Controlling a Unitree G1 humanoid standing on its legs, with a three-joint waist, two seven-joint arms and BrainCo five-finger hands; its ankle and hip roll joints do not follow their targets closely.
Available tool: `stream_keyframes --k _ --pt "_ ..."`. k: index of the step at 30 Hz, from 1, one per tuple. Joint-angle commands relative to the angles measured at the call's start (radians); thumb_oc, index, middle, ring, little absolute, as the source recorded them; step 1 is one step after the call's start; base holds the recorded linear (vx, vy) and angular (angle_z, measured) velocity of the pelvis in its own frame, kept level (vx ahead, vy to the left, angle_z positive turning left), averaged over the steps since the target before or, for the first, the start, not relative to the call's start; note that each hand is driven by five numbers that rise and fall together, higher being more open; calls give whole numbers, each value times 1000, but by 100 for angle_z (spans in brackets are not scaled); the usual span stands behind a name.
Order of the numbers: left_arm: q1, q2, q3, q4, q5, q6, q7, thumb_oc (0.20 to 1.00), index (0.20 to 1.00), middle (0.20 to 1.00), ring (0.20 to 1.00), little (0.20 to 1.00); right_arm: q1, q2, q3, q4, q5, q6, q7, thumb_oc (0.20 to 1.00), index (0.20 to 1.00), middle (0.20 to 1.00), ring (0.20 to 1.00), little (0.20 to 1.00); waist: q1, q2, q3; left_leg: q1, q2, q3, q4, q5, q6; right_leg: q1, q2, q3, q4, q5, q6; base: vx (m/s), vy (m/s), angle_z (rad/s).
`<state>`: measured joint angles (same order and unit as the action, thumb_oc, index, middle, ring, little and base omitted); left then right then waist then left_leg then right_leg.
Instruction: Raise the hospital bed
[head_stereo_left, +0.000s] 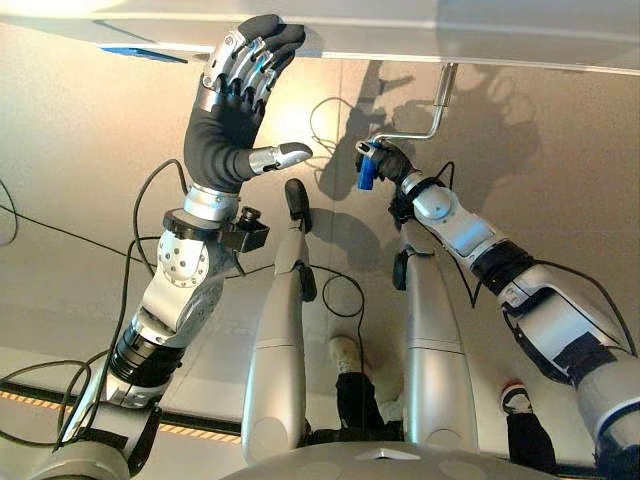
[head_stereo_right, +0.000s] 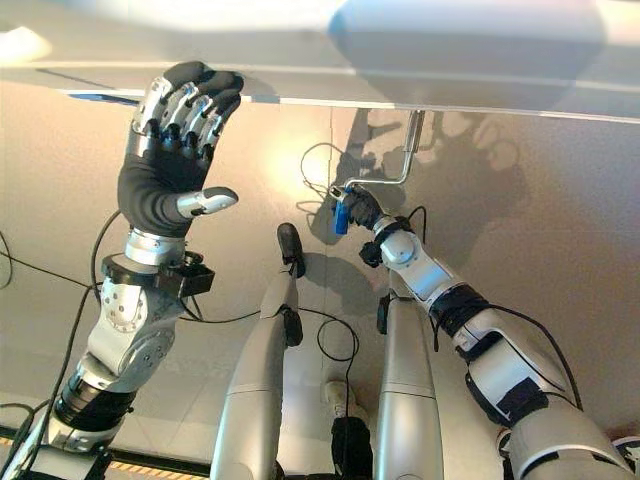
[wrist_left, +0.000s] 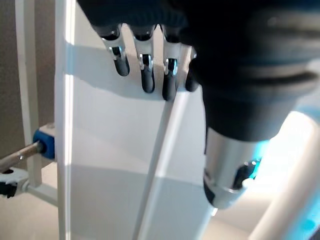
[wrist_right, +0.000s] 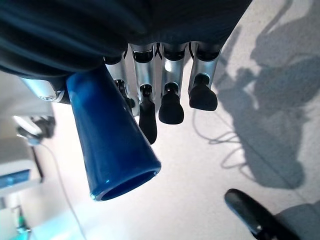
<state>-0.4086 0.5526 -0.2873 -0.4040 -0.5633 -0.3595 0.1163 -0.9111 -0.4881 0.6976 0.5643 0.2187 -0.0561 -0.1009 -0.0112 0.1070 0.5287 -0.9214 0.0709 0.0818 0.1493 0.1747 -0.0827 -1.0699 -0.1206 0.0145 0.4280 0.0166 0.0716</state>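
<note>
Blue crank handle (wrist_right: 112, 145) right up close in the right wrist view, right hand (head_stereo_left: 388, 160) curled round it, below the bed frame (head_stereo_left: 450, 35). Head views add the silver crank rod (head_stereo_left: 425, 125); left hand (head_stereo_left: 235, 85) has straight fingers touching the frame's edge.

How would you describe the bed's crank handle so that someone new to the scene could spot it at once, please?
Start at the pale bed frame along the top of the head views. A thin bent metal crank rod drops from its underside and ends at the right hand. The handle is the blue sleeve in that hand's curled fingers, the one bright blue part down there.
</note>
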Motion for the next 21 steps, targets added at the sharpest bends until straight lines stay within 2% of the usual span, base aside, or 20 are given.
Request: stream_keyframes --k 1,2,5,6,7,9,11,12,13,14,15,16,17,20,21 --pt "-1 27 -16 -97 12 -84 -25 1000 1000 1000 1000 1000 -97 204 88 -310 -25 -213 71 200 200 200 200 200 2 33 -9 -9 -74 -28 138 -148 44 61 0 -30 -116 51 64 0 0 0" --pt "-1 27 -17 -98 12 -84 -25 1000 1000 1000 1000 1000 -97 203 87 -311 -24 -212 72 200 200 200 200 200 3 34 -9 -9 -74 -28 139 -148 44 61 0 -30 -116 51 64 0 0 0" --pt "19 21 4 -98 17 -87 -5 1000 1000 1000 1000 1000 -9 126 -53 -453 120 -273 19 200 200 200 200 200 -13 27 -9 -12 -74 -25 139 -147 45 59 1 -31 -116 55 66 0 0 0" --pt "19 21 2 -98 18 -86 -5 1000 1000 1000 1000 1000 -6 123 -55 -457 121 -271 20 200 200 200 200 200 -12 28 -9 -11 -74 -25 139 -147 45 60 1 -31 -116 55 66 0 0 0" --pt "41 36 23 -106 22 -84 -6 1000 1000 1000 1000 1000 55 59 -121 -526 153 -291 8 200 200 200 200 200 -22 22 -9 -12 -75 -25 139 -149 46 60 1 -31 -115 54 66 0 0 0" --pt "62 44 44 -112 18 -83 -15 1000 1000 1000 1000 1000 141 6 -220 -592 227 -319 11 200 200 200 200 200 -36 17 -9 -8 -76 -24 137 -150 47 65 1 -31 -116 53 67 2 0 6" --pt "88 46 70 -116 8 -87 -32 1000 1000 1000 1000 1000 227 -11 -322 -639 305 -350 21 200 200 200 200 200 -48 11 -9 -2 -76 -23 135 -154 48 71 1 -31 -117 52 68 -1 1 10" --pt "89 46 68 -117 8 -87 -32 1000 1000 1000 1000 1000 230 -12 -324 -641 306 -350 22 200 200 200 200 200 -47 11 -9 -1 -76 -23 135 -154 48 72 1 -31 -117 52 68 2 -1 7" --pt "113 48 97 -123 4 -85 -47 1000 1000 1000 1000 1000 304 -25 -414 -669 335 -371 19 200 200 200 200 200 -57 4 -9 4 -78 -24 136 -157 49 77 2 -29 -117 49 69 2 -2 5" --pt "114 48 96 -124 4 -85 -48 1000 1000 1000 1000 1000 307 -25 -416 -671 335 -370 19 200 200 200 200 200 -56 4 -9 5 -78 -24 136 -158 49 78 2 -29 -117 49 69 2 -6 5" --pt "132 43 121 -128 -9 -83 -69 1000 1000 1000 1000 1000 369 -19 -512 -682 373 -396 11 200 200 200 200 200 -66 -2 -9 14 -77 -21 133 -161 48 85 3 -27 -118 48 70 -1 -4 7" --pt "132 43 121 -128 -9 -83 -69 1000 1000 1000 1000 1000 369 -19 -512 -682 373 -396 11 200 200 200 200 200 -66 -2 -9 15 -77 -21 133 -161 48 86 3 -27 -118 48 70 0 -6 7" --pt "143 38 140 -132 -16 -82 -84 1000 1000 1000 1000 1000 409 -3 -581 -685 393 -417 -4 200 200 200 200 200 -74 -6 -9 24 -78 -18 129 -163 48 94 3 -28 -120 46 71 -1 -5 10" --pt "160 32 172 -138 -35 -80 -103 1000 1000 1000 1000 1000 450 7 -664 -689 412 -442 -21 200 200 200 200 200 -79 -11 -9 43 -80 -19 122 -165 46 112 7 -28 -128 46 73 1 -5 8" --pt "161 32 172 -139 -36 -79 -104 1000 1000 1000 1000 1000 451 7 -665 -690 412 -442 -21 200 200 200 200 200 -79 -11 -9 44 -80 -19 121 -165 46 113 7 -27 -128 47 73 0 -13 4"
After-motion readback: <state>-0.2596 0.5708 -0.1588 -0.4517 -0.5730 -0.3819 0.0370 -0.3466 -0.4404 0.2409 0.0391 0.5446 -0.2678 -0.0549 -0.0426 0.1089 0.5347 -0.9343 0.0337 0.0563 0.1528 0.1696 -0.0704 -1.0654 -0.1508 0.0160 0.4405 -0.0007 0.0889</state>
